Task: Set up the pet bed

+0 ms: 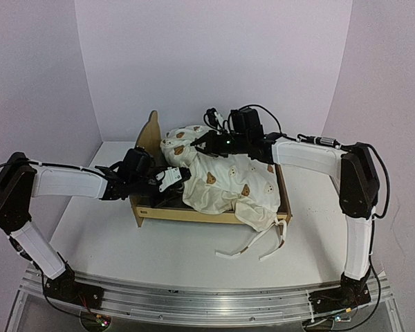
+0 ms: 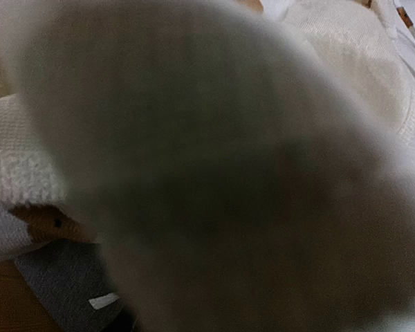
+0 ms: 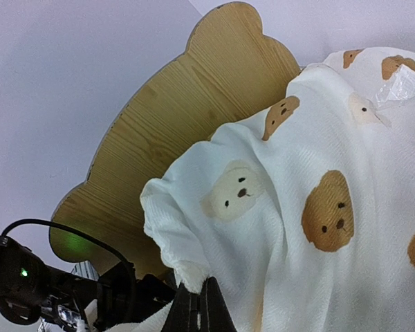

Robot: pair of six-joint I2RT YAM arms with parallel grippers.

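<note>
Seen from above, a small wooden pet bed with a bear-ear headboard sits mid-way across a white tabletop, headboard to the left. A cream cushion printed with brown bears lies crumpled across it, bunched rather than flat. One corner and its tie strings spill over the near rail onto the tabletop. The left arm reaches in low from the left, and the left jaws sit at the cushion's near edge by the headboard end. The right arm stretches over the bed from the right, with the right jaws at the raised cloth close to the headboard. This looks like an effort to draw the cushion toward that end and spread it. The left wrist view is almost wholly filled by blurred pale cloth pressed near the lens. A patch of the bed's dark grey base shows at lower left. The left jaws are hidden, so I cannot tell whether they grip anything. In the right wrist view, the headboard rises behind the cushion's draped folds. The right jaws are clenched tight at the bottom edge, seemingly pinching a frilled corner of the cushion so it hangs lifted clear of the frame.
</note>
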